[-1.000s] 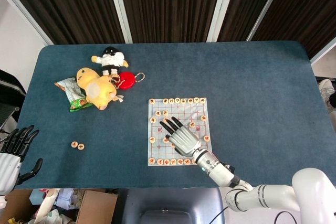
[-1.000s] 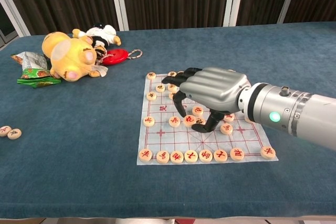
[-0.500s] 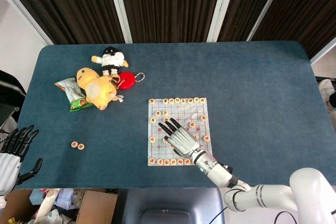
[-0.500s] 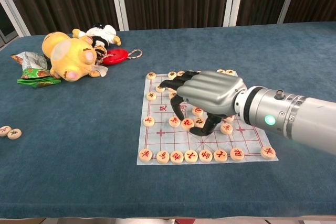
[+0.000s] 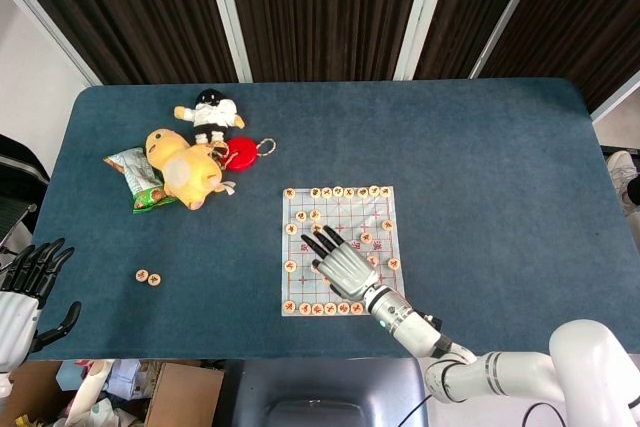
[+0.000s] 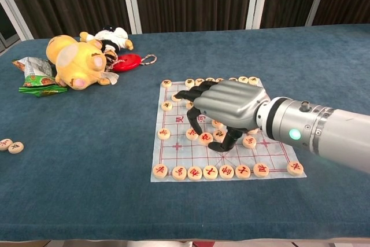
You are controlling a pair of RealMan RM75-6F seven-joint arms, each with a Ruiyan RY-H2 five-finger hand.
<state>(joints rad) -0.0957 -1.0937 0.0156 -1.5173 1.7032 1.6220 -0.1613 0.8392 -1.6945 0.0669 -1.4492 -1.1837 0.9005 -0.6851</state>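
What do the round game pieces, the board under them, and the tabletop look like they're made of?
Game pieces: probably pale wood, smooth matte discs with red or dark characters. Board: seems thin paper or plastic sheet, lying flat with printed red lines. Tabletop: dark blue felt-like cloth, with a fuzzy, unreflective surface.

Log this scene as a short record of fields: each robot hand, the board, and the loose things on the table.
right robot hand: over the chess board, fingers curled down among the pieces; a grip cannot be told
left robot hand: off the table's near left edge, fingers apart, holding nothing
stray pieces: two, left of board
far left: yellow plush, black-white doll, red tag, snack packet
table: blue cloth
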